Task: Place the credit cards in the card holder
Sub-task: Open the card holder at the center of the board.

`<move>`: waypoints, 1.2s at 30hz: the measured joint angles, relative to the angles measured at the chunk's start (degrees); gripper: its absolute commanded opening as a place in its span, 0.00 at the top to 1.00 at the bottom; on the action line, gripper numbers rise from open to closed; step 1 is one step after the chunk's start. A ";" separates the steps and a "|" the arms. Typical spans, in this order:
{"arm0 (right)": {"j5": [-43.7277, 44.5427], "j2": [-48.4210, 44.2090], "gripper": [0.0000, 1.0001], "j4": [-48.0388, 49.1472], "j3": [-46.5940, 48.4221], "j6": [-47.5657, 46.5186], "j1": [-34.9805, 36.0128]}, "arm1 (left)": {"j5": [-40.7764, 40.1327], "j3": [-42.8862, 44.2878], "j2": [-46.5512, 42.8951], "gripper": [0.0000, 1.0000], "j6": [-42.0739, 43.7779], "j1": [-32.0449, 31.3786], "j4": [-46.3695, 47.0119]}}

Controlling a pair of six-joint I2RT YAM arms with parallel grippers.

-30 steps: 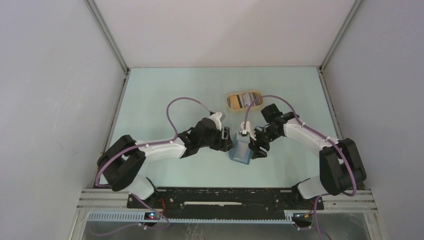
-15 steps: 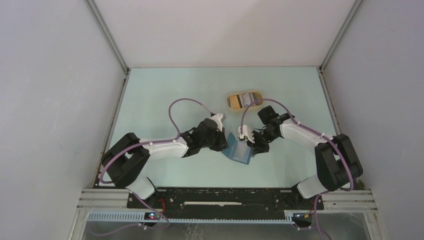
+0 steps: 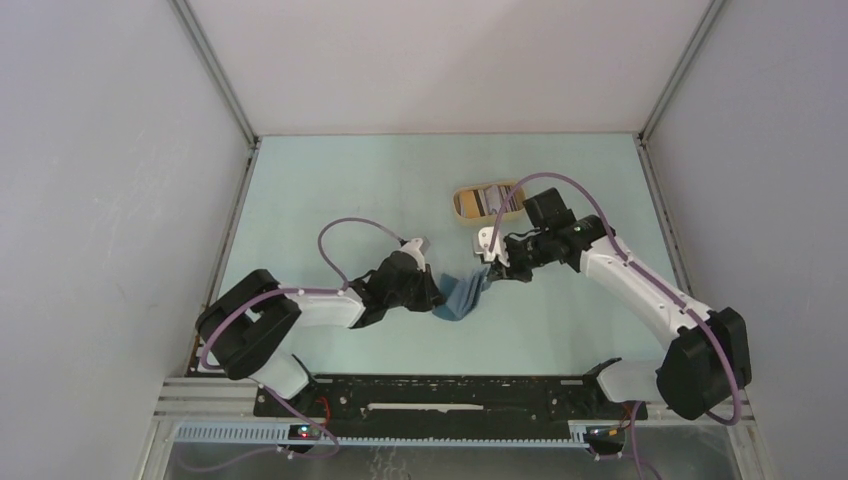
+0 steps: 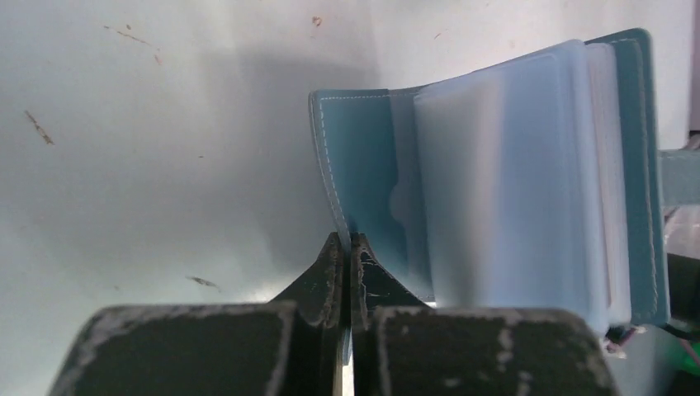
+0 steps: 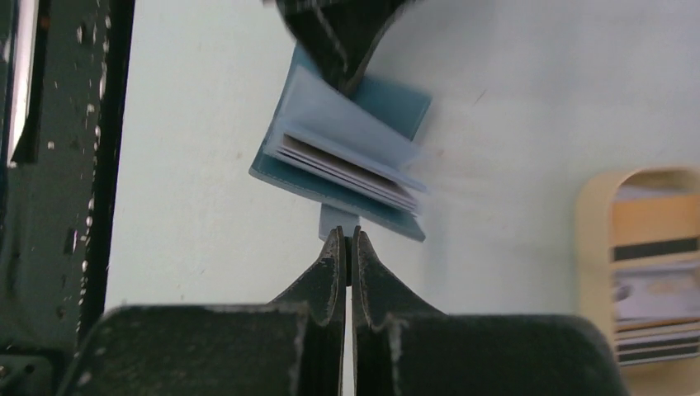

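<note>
Holder [image 3: 458, 297], spread open: left gripper [image 4: 345, 247] clamped on cover [image 4: 355, 165], right gripper [image 5: 347, 239] clamped on tab [image 5: 334, 221]; we ought to pull apart gently, sparing the sleeves [image 4: 512, 165].

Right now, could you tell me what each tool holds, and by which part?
Both hold the wallet: the left tool pinches the edge of one cover, the right tool pinches the snap tab.
</note>
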 measured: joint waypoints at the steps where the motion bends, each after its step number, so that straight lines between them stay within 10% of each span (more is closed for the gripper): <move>1: -0.66 -0.09 1.00 0.07 1.38 0.02 0.33 | 0.35 -0.55 0.00 1.00 -0.72 0.24 1.05; 18: 3.67 6.08 1.00 -0.48 -5.64 -2.14 -2.73 | 1.20 -2.93 -0.96 1.00 -2.54 1.99 3.78; 27: 6.36 11.04 0.57 -0.28 -5.44 0.70 -2.82 | 2.93 -2.93 -1.31 1.00 -2.36 2.14 3.89; 36: -0.74 5.20 0.50 0.17 -0.83 7.13 -1.44 | 6.58 -3.10 -1.31 1.00 -2.05 2.25 5.29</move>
